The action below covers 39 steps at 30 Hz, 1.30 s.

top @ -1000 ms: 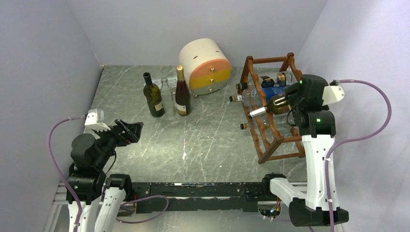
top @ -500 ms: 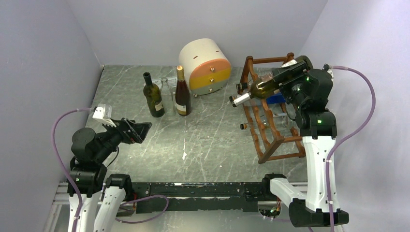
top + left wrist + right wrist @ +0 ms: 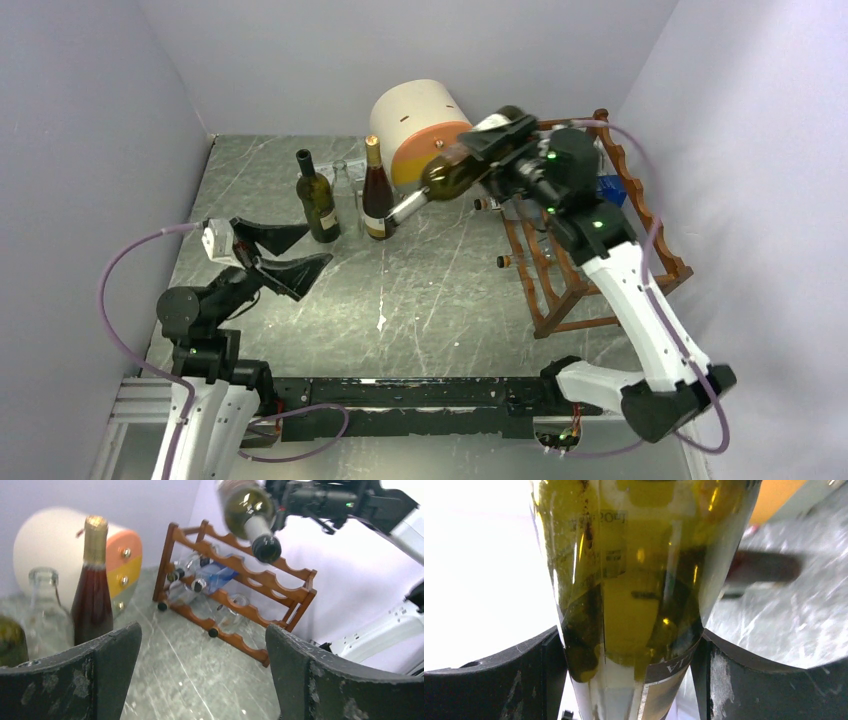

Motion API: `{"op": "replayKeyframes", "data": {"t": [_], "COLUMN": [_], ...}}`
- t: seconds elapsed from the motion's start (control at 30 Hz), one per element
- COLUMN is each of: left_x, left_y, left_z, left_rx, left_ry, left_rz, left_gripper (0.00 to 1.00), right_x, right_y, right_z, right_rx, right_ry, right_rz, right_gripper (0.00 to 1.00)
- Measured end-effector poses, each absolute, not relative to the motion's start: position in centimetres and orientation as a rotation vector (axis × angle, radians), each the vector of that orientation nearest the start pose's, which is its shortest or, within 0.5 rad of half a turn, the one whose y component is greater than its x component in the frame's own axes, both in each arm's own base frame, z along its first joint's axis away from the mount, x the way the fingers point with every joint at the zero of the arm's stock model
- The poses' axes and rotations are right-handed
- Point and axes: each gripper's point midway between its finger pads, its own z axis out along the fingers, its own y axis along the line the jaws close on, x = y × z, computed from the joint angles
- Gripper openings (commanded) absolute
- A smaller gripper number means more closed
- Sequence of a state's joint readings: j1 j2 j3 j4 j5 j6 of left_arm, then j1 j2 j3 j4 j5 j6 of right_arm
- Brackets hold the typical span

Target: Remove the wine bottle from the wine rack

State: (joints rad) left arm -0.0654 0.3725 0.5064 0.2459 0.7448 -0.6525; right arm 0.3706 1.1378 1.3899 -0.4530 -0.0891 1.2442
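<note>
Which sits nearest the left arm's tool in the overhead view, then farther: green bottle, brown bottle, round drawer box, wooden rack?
From the left tool:
1. dark green glass bottle, just beyond it.
2. brown gold-topped bottle, further right.
3. round cream-and-orange drawer box, at the back.
4. reddish-brown wooden wine rack, far right.

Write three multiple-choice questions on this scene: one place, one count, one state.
1. Where is the bottle in the right gripper? A. in the rack B. in the air, left of the rack C. standing on the table
2. How many bottles stand upright on the table? A. one B. three C. six
3. How is the left gripper? A. open, empty B. shut on a bottle C. shut on the rack
1 B: it hangs tilted above the table. 2 B: a green bottle, a clear bottle and a brown bottle stand together. 3 A: nothing is between its spread fingers.
</note>
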Motion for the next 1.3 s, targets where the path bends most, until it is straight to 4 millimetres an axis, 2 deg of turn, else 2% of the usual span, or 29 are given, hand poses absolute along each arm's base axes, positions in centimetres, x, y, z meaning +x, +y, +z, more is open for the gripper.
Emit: {"op": "replayKeyframes", "data": {"t": [0.03,0.07,0.1,0.23,0.47,0.6,0.73,1.0,1.1,1.3], "left_x": [18.3,18.1,17.9,17.0,16.1,15.7,15.3,15.3,15.2,15.2], "left_y": [-15.1,-15.2,-15.3,-15.2,-15.0,-14.8,-14.5,-14.3,-14.1,-13.9], "left_z": [34.3,34.7,35.1,36.8,37.3,38.1,39.3,40.2,40.1,40.5], "left_rx": [0.348,0.384,0.413,0.526,0.624,0.648,0.638,0.612,0.594,0.574], "left_ry": [1.286,1.236,1.193,1.011,0.817,0.738,0.674,0.612,0.602,0.588], "left_rz": [-1.041,-1.028,-1.012,-0.913,-0.772,-0.723,-0.698,-0.724,-0.724,-0.717], "left_gripper": [0.96,0.96,0.94,0.91,0.86,0.84,0.75,0.61,0.61,0.71], "right_x": [31.9,31.8,30.8,29.0,27.8,27.2,26.7,25.9,25.5,25.1], "right_y": [20.7,21.8,24.6,30.3,35.7,37.8,39.4,41.0,41.4,41.9], "right_z": [40.6,40.5,39.7,38.5,38.5,37.9,37.4,37.6,38.1,38.7], "right_rx": [0.747,0.760,0.734,0.749,0.811,0.832,0.849,0.867,0.869,0.881], "right_ry": [1.828,1.837,1.897,1.967,1.950,1.964,1.975,1.973,1.962,1.950], "right_rz": [1.246,1.273,1.316,1.413,1.541,1.579,1.609,1.670,1.705,1.746], "right_gripper": [0.00,0.00,0.00,0.00,0.00,0.00,0.00,0.00,0.00,0.00]}}
